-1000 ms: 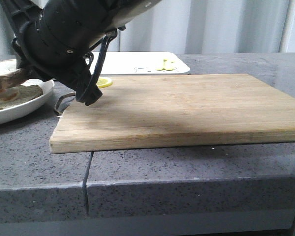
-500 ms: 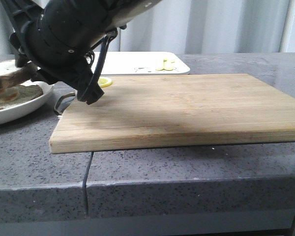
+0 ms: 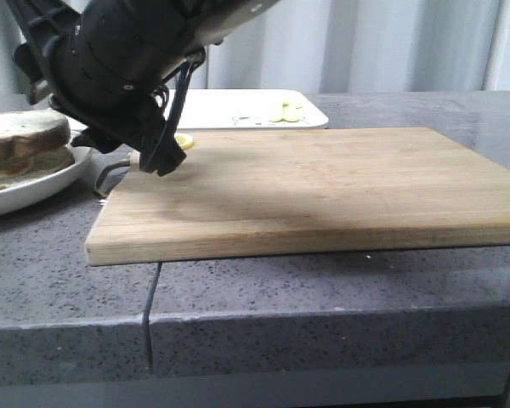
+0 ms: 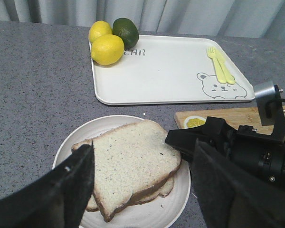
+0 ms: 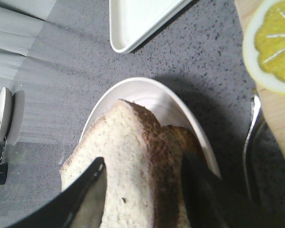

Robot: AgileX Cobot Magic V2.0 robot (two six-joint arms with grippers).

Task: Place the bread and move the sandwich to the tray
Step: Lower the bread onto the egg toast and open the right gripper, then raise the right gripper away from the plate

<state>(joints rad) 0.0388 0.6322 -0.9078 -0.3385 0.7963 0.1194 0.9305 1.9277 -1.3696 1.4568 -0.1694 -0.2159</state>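
Speckled grey stone counter [image 3: 323, 289]; pale pleated curtain [image 3: 408, 42] behind.

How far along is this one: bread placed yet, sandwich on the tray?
The bread already lies on top of the sandwich in the white plate. In hand: only the right gripper is at the plate, straddling the top slice, jaws open. Left to do: the sandwich has not reached the tray, which holds only fruit and two utensils.
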